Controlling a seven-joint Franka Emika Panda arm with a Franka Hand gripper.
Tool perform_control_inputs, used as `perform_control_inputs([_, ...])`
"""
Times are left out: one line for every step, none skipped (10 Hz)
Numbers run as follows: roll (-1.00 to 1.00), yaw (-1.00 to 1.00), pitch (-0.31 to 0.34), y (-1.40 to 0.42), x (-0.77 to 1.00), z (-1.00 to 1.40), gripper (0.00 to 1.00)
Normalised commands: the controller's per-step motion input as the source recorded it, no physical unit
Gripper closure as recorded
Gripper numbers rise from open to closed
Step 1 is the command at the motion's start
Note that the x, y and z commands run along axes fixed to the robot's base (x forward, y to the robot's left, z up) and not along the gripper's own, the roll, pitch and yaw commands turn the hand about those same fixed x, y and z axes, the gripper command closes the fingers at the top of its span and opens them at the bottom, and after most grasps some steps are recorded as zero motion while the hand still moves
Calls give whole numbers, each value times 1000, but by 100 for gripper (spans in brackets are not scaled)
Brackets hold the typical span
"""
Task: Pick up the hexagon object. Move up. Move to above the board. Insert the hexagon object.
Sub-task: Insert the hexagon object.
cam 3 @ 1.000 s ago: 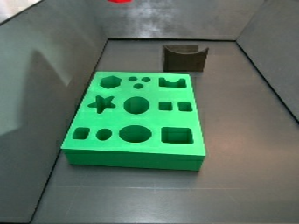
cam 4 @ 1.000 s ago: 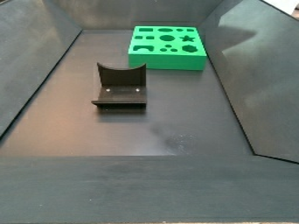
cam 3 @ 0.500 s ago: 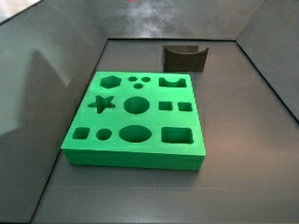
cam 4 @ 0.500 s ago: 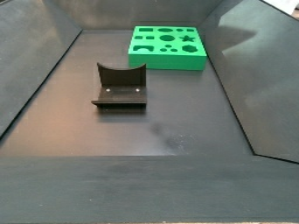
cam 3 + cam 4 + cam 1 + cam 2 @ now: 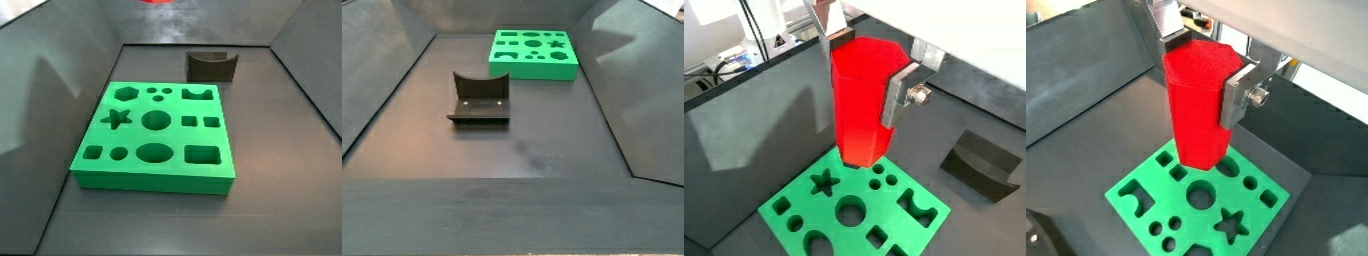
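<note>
Both wrist views show the gripper (image 5: 871,70) clenched on the tall bright red hexagon object (image 5: 861,100), high above the thick green board (image 5: 1193,195). Risk: any misalignment with the hexagon hole could jam insertion.

Lab rig, dark walled bin (image 5: 422,70), cables (image 5: 744,30)

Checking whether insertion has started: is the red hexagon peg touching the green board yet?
Apart. In a side view the board lies bare, while the hexagon object shows only at the top edge; the gripper holds it high above.
</note>
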Motion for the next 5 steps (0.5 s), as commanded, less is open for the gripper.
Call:
perform_control_inputs([-90, 0, 0, 303, 89, -277, 100])
perform_control_inputs([-97, 0, 0, 331, 69, -311, 100])
perform_control_inputs([-104, 0, 0, 386, 51, -411, 100])
perform_control_inputs([-106, 0, -1, 403, 0, -469, 100])
perform_control_inputs([-120, 0, -16, 397, 0, -537, 100])
